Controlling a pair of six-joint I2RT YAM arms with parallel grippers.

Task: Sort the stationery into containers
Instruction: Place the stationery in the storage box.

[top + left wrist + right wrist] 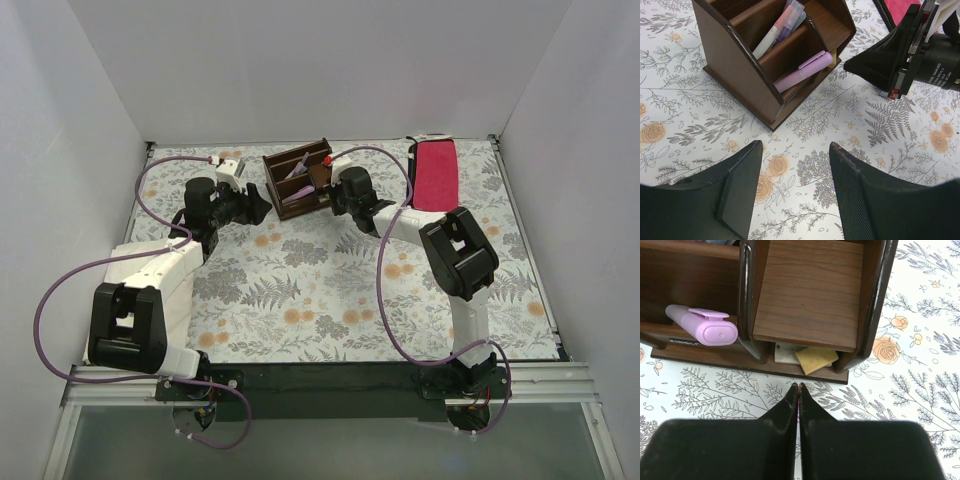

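The dark brown wooden organiser [298, 178] stands at the back middle of the table. In the left wrist view the organiser [740, 75] holds pink-and-blue pens [777, 27] in a rear slot and a fat pink marker [802, 72] in a lower slot. In the right wrist view the marker [702, 325] lies at the left of the organiser [810, 295], and a yellowish-brown block [816, 359] lies on a white block [785, 354] in the low front slot. My left gripper [258, 205] [796, 150] is open and empty over the table. My right gripper [332, 202] [798, 386] is shut just in front of the low slot, with a thin pink sliver in the seam.
A flat red cloth [433, 173] lies at the back right, its corner in the left wrist view [900, 7]. White walls enclose the floral table [300, 290]. The right gripper's body [880, 60] sits close to the organiser's right side.
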